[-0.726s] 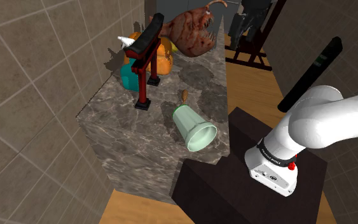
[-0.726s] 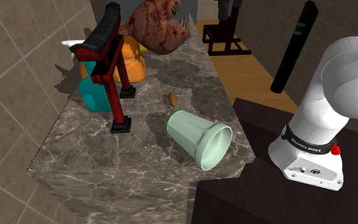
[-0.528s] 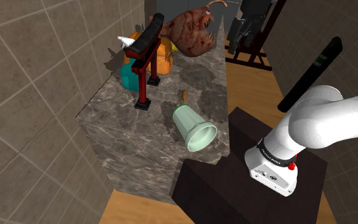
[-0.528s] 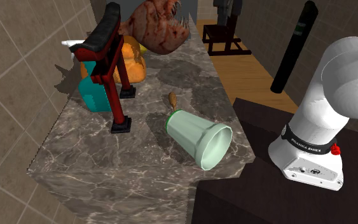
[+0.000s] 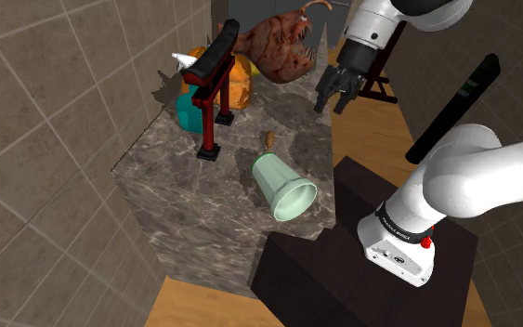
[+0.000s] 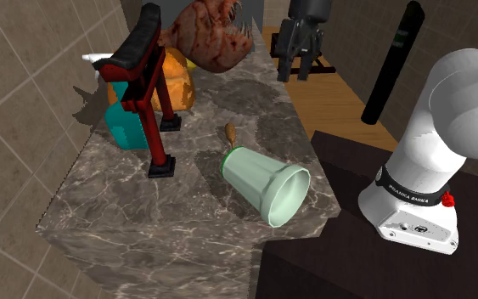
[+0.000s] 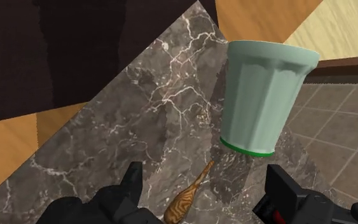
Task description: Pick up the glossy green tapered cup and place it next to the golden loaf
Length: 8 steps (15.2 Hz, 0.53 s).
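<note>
Looking over the marble counter point(image 5: 180, 190), I see the pale green cup point(image 5: 282, 184) lying on its side near the edge closest to the stand point(image 5: 343, 269). Its wide mouth is turned toward 5 o'clock in the shoulder view and its narrow, green-banded base toward 11 o'clock, where a small brown striped piece point(image 5: 269, 140) lies just beside it. My gripper point(image 5: 332, 98) hangs near the counter's edge at about 1 o'clock from the cup, well apart from it, with both fingers point(image 7: 133, 184) spread and nothing between them; in the wrist view the cup point(image 7: 264, 95) sits out ahead of the fingertips. I judge the cup light, stiff and slick: its glossy wall will give the pads little bite, the taper will let them slide toward the narrow end, and on its side it can roll toward the edge if I nudge it. I'd close across the body about midway, on two opposite flat facets that show in the wrist view, fingers set crosswise to its long axis. The orange-gold lump point(image 5: 238, 84) behind the red gate point(image 5: 215, 88), at about 11 o'clock from the cup, is what I take for the loaf, though I'm not certain; the gate and a teal block point(image 5: 187, 113) crowd it.
</note>
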Available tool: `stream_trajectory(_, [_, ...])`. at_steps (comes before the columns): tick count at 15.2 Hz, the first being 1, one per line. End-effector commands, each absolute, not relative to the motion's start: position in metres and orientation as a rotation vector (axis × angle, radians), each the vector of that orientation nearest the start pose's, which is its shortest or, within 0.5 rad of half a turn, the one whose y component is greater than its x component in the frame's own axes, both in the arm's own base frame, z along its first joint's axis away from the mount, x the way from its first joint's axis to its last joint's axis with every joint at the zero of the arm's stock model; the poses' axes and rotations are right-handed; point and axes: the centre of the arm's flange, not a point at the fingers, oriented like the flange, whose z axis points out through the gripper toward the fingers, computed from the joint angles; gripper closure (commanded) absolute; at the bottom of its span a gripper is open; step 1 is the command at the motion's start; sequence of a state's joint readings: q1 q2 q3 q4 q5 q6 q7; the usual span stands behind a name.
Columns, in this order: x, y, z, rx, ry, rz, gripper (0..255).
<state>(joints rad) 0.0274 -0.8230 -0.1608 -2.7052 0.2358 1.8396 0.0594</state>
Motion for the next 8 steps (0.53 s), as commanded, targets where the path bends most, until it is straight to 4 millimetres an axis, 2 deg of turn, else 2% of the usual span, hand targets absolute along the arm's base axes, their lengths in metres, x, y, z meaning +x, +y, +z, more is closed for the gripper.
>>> stream_trajectory(1, [0.300, -0.019, 0.433, -2.675, 0.318, 0.069, 0])
stream_trajectory(8, [0.298, 0.007, 0.342, -2.314, 0.384, 0.074, 0])
